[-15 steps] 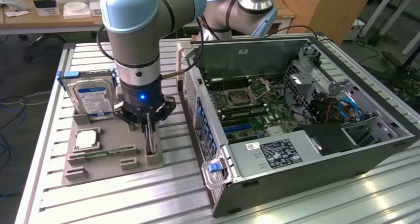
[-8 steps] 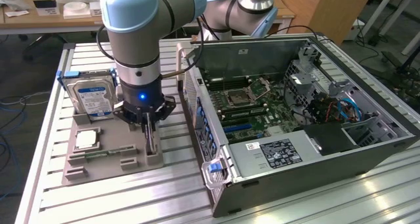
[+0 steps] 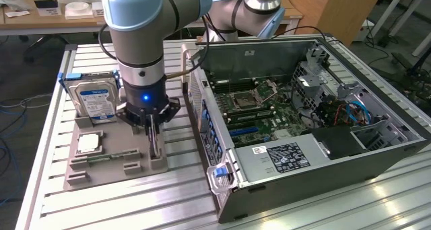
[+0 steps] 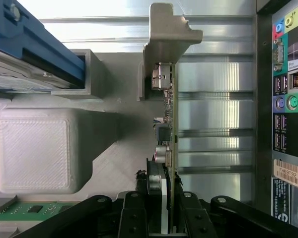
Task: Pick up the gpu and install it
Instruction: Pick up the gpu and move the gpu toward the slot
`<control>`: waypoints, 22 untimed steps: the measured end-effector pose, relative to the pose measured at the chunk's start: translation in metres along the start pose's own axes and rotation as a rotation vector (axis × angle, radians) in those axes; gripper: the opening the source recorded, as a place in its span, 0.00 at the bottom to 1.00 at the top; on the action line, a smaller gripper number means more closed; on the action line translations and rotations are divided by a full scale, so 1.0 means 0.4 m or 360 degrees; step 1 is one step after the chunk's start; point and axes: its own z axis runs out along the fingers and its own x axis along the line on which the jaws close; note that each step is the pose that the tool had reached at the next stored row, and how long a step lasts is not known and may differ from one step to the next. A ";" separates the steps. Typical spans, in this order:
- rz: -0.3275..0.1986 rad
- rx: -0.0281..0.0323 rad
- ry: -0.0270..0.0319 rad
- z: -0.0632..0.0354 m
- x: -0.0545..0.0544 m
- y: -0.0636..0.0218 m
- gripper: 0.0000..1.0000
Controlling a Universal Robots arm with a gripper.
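Observation:
The gpu [image 3: 155, 145] is a thin dark card standing on edge in a slot of the grey fixture tray [image 3: 121, 134], on the exterior view's left. My gripper [image 3: 153, 125] reaches straight down over it, black fingers [image 4: 134, 218] closed on either side of the card's upper edge. In the wrist view the gpu [image 4: 172, 124] runs edge-on away from my gripper [image 4: 161, 220], its small components facing the tray and its metal bracket [image 4: 169, 29] at the far end. The card's lower edge still rests in the tray's holder.
The open computer case [image 3: 377, 154] lies on the exterior view's right, motherboard [image 3: 253, 109] exposed; its rear port panel [image 4: 288, 99] sits close beside the card. On the tray stand a blue-labelled hard drive [image 3: 94, 101], a processor chip [image 3: 89, 143] and a green memory stick [image 3: 101, 159].

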 end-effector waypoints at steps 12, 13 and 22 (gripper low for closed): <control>0.0000 -0.00006 -0.00001 -0.033 0.000 0.002 0.28; 0.0000 -0.00005 0.00000 -0.036 0.000 0.002 0.28; 0.0000 -0.00006 -0.00002 -0.053 0.000 0.002 0.28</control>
